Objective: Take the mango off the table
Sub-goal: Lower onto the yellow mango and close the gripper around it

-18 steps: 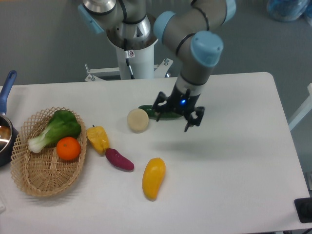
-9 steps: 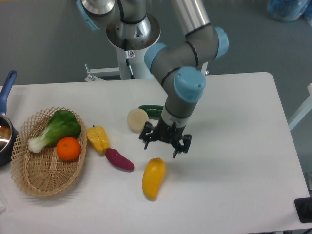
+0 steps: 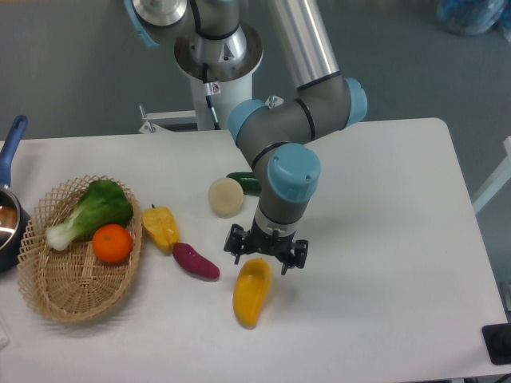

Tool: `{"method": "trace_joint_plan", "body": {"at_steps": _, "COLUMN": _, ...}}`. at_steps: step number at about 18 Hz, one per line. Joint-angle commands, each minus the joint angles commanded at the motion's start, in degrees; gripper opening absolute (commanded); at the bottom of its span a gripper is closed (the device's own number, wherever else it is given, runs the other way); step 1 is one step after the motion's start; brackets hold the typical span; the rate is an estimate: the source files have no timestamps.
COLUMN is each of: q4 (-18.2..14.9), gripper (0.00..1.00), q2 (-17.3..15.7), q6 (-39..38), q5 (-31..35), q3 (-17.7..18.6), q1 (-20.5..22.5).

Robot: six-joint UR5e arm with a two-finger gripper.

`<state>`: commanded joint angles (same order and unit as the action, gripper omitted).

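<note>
The mango [image 3: 251,292] lay on the near part of the table [image 3: 383,239], just right of a purple sweet potato [image 3: 196,262]. My gripper [image 3: 266,257] hung over its far end, fingers spread apart. Farther back sat a pale round thing [image 3: 226,196].

Near the left edge you have a wicker basket [image 3: 48,291] holding a bok choy [image 3: 92,209] at its far end and an orange [image 3: 112,242] just in front of it. Just right of the basket you see a yellow pepper [image 3: 162,227], and right beside that a purple sweet potato [image 3: 196,261] lying at a slant. Toward the middle sits a pale round fruit [image 3: 225,196] with a cucumber [image 3: 244,183] touching its right side, partly hidden. At the far left edge, you can make out a pot [image 3: 8,219] with a blue handle.
</note>
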<state>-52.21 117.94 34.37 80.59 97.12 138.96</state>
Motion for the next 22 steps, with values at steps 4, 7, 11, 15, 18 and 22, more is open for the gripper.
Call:
{"method": "trace_joint_plan", "body": {"at_steps": 4, "q4": 0.0, "gripper": 1.0, "q2": 2.5, "q6": -3.6, "q5": 1.1, "q3": -2.2, "q1": -1.7}}
{"method": "trace_joint_plan", "body": {"at_steps": 7, "q4": 0.0, "gripper": 1.0, "q2": 4.4, "q6": -4.8, "q5": 3.0, "q3": -3.8, "q1": -2.6}}
{"method": "trace_joint_plan", "body": {"at_steps": 11, "q4": 0.1, "gripper": 1.0, "q2": 5.4, "q6": -5.8, "q5": 5.2, "q3": -5.0, "q1": -3.3}}
{"method": "trace_joint_plan", "body": {"at_steps": 15, "q4": 0.3, "gripper": 0.52, "q2": 5.5, "q6": -5.5, "q5": 8.5, "q3": -5.4, "q1": -3.3}}
{"method": "trace_joint_plan", "body": {"at_steps": 18, "q4": 0.2, "gripper": 0.26, "q2": 5.3, "q6": -5.5, "q5": 10.9, "q3": -5.5, "q1": -4.1}}
{"method": "trace_joint_plan", "body": {"at_steps": 22, "q4": -0.3, "gripper": 0.26, "q2": 3.5, "q6": -5.5, "q5": 10.4, "q3": -5.0, "q1": -4.2}}
